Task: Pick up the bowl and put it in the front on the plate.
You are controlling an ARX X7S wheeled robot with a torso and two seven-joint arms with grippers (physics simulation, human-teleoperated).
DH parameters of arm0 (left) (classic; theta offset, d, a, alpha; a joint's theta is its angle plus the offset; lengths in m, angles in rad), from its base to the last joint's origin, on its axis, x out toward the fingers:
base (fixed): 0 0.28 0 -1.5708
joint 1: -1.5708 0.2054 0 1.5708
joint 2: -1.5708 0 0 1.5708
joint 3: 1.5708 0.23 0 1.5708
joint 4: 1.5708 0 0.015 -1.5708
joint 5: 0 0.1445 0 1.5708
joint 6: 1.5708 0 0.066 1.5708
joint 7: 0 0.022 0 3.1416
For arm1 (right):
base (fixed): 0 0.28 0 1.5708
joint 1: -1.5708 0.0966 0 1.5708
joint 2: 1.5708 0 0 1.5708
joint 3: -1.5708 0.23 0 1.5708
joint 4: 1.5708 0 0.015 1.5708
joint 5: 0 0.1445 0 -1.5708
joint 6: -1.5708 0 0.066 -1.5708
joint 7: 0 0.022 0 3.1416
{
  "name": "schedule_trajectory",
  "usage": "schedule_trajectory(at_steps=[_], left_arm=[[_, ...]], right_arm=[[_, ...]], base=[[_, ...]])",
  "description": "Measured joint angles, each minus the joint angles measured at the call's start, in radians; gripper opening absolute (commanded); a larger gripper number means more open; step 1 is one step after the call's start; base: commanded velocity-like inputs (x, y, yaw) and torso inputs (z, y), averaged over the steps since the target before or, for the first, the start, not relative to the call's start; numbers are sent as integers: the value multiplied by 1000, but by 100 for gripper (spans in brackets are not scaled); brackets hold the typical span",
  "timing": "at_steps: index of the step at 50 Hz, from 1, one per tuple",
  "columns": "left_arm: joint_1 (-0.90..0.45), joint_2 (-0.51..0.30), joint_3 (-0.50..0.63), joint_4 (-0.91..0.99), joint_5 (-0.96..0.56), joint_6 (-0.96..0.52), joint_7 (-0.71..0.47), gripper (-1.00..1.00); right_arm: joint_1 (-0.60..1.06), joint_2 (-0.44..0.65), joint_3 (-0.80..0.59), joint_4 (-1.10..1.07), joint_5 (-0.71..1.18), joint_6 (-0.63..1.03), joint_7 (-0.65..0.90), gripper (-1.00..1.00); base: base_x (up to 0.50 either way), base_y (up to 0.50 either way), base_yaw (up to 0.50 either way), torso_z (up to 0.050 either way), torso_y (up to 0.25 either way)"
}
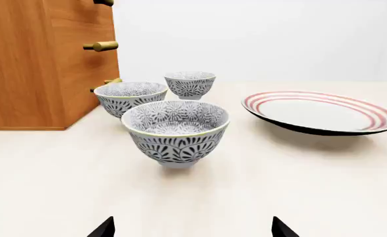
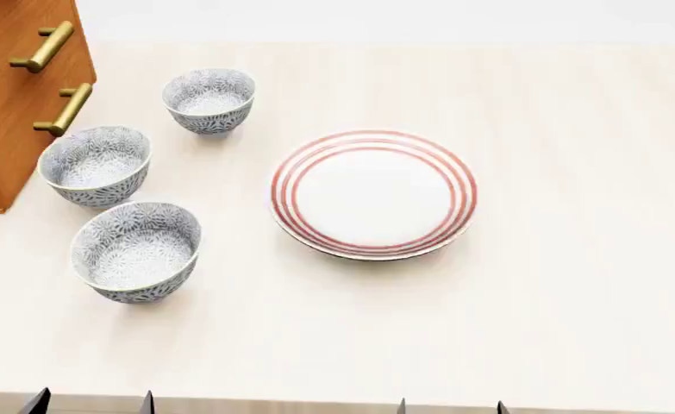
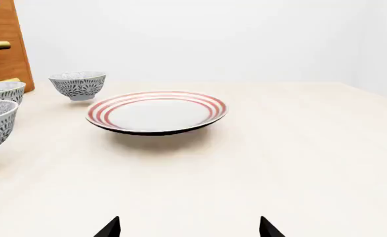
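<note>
Three look-alike patterned bowls stand in a row at the left of the table. The front bowl (image 2: 137, 250) (image 1: 175, 129) is nearest me, with a second bowl (image 2: 96, 166) (image 1: 130, 96) and a third bowl (image 2: 209, 100) (image 1: 190, 84) behind it. The red-ringed white plate (image 2: 373, 193) (image 1: 322, 112) (image 3: 155, 111) lies to their right, with nothing on it. My left gripper (image 2: 90, 402) (image 1: 193, 229) is open at the table's near edge, short of the front bowl. My right gripper (image 2: 450, 405) (image 3: 189, 228) is open too, short of the plate. Both hold nothing.
A wooden drawer cabinet (image 2: 15, 86) (image 1: 41, 64) with brass handles stands at the far left, close beside the middle bowl. The pale tabletop (image 2: 578, 216) stretches wide to the right of the plate. The table's front edge runs right at my fingertips.
</note>
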Motion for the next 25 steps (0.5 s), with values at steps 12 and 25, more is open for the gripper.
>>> schedule_trajectory(at_steps=[12,25], left_arm=[[0,-30,44,6,-25,-30,-22,100],[-1,-58,80,6,-53,-41,-49,100]], right_arm=[[2,28,-35,13,28,-3,38,100],[4,56,-68,16,56,-3,72,100]], base=[[0,0,0,0,0],[0,0,0,0,0]])
